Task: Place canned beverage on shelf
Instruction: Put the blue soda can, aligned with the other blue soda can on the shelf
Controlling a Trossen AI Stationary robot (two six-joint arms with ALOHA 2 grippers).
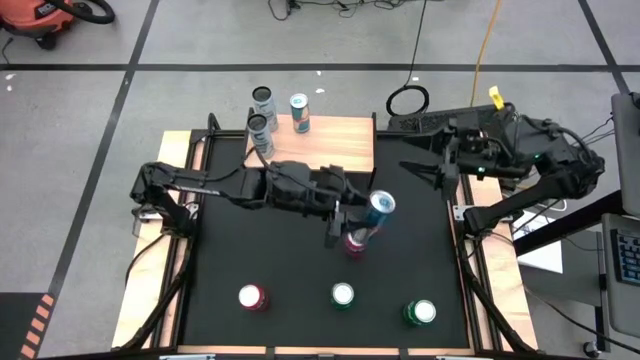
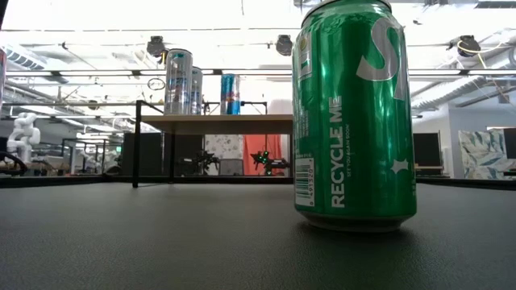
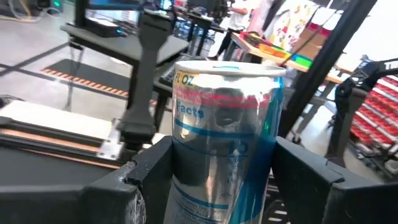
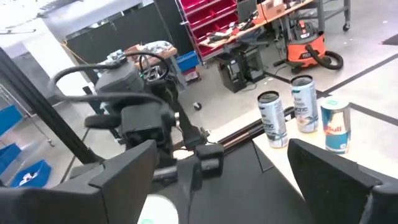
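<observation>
A blue and silver canned beverage [image 1: 381, 205] is lifted over the black mat's middle, with my left gripper [image 1: 370, 213] shut on it; the left wrist view shows the can [image 3: 224, 124] filling the space between the fingers. The shelf [image 1: 335, 135], a light-wood board on black legs, stands at the far edge and carries two silver cans [image 1: 262, 120] and a blue can [image 1: 299, 113]; the low view shows the shelf [image 2: 218, 122] far behind. My right gripper [image 1: 425, 172] hangs open at the far right, high above the mat and touching nothing. My left gripper pinches the can's side wall [image 3: 186, 174] between its two fingers [image 3: 149, 171], one on each side of the body below the top rim. The fingers lie about level, coming from the table's left. The can stays roughly upright, slightly tilted, clear of the mat.
A magenta can [image 1: 355, 243] stands on the mat just on the near side of the held can. Along the near edge stand a red can [image 1: 252, 297] and two green cans [image 1: 342, 294] [image 1: 420, 312]; one green can [image 2: 355, 113] fills the low view.
</observation>
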